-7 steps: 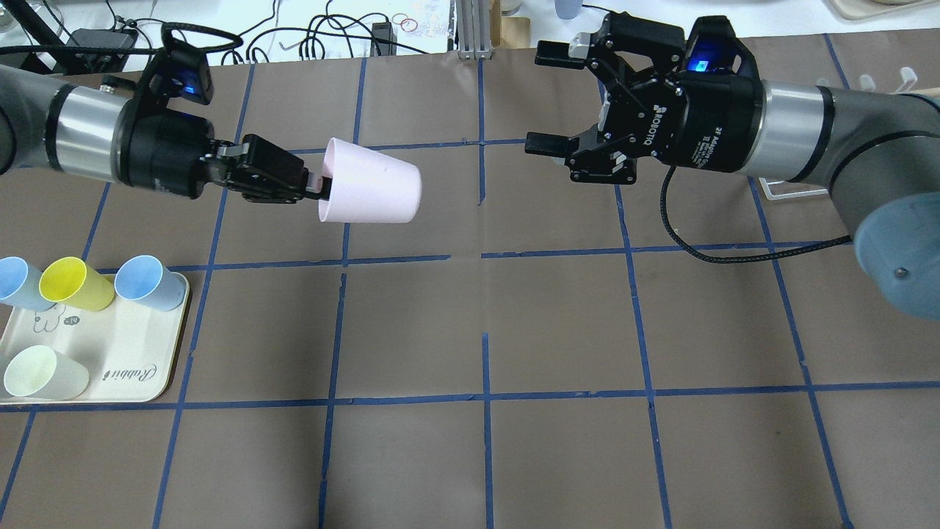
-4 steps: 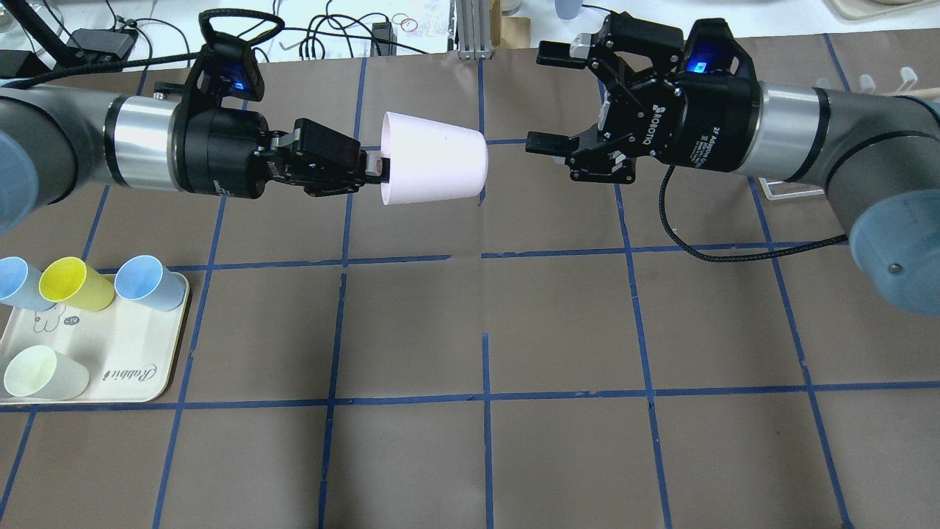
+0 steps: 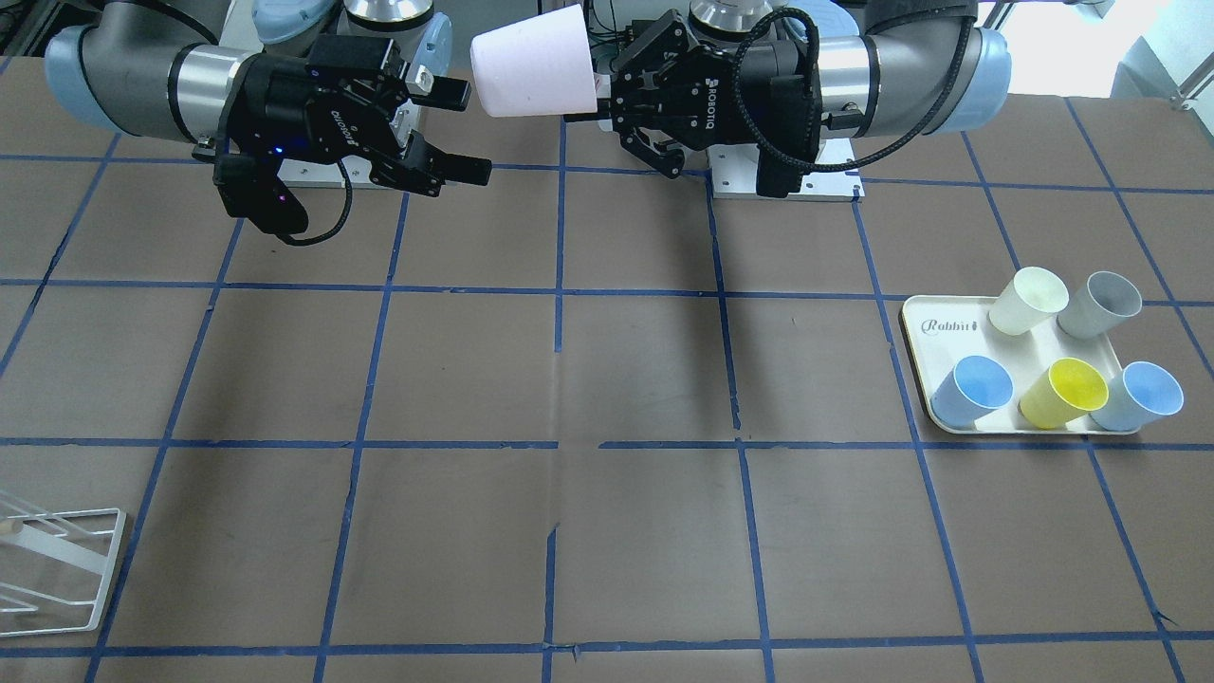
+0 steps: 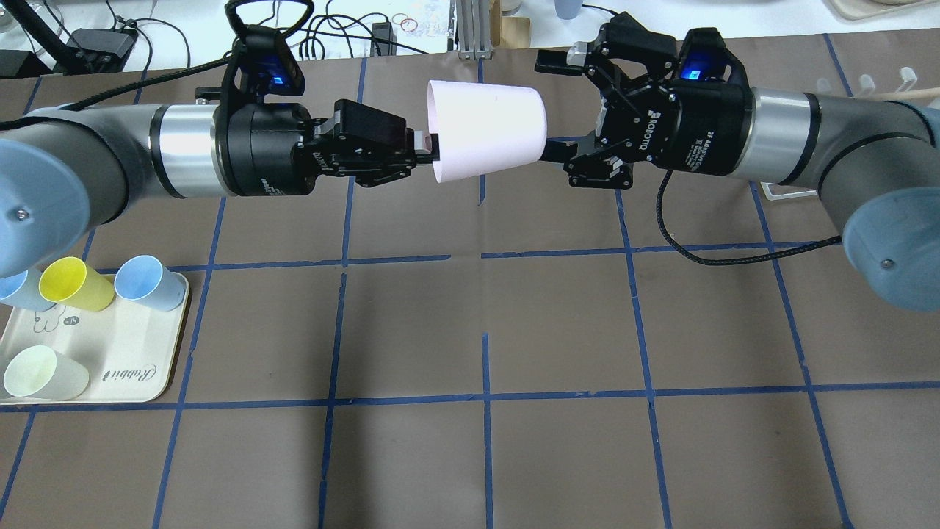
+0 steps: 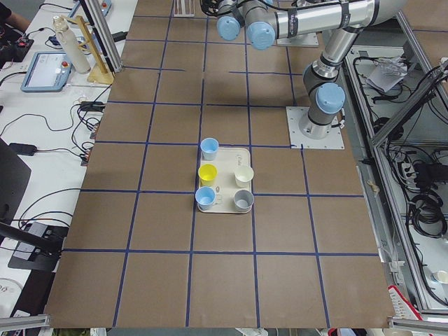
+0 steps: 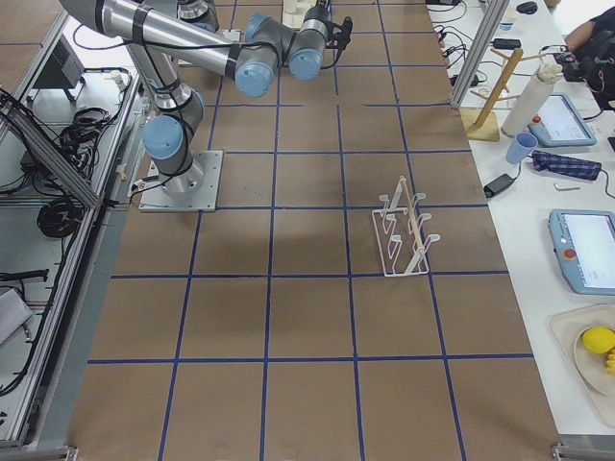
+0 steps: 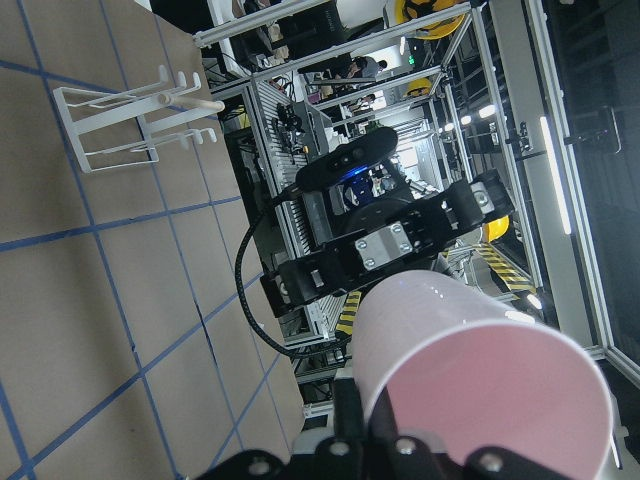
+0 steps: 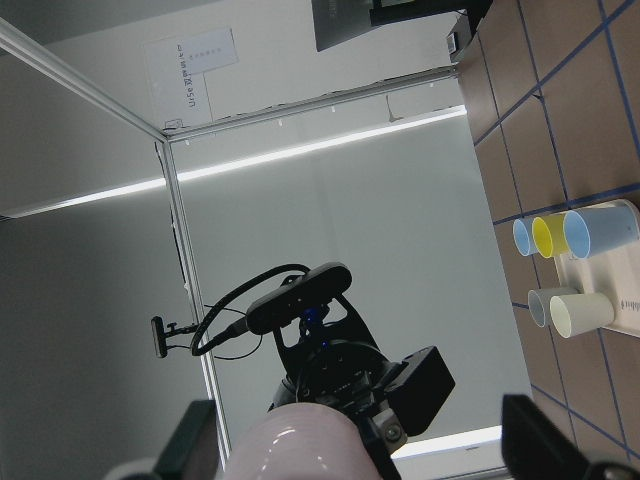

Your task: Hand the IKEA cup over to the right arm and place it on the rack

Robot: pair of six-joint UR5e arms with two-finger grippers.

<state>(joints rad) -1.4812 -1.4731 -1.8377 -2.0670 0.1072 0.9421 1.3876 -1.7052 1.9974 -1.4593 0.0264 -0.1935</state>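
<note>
Over brown table (image 4: 558,323), pink tapered cup (image 4: 485,132) hangs sideways.

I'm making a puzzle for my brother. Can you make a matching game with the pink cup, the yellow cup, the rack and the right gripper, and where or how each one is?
Things:
1. pink cup
2. yellow cup
3. rack
4. right gripper

Place or state:
A. wide open
B. on the tray
C. held up in the air
D. no cups on it

Pairs: 1-C, 2-B, 3-D, 4-A
</note>
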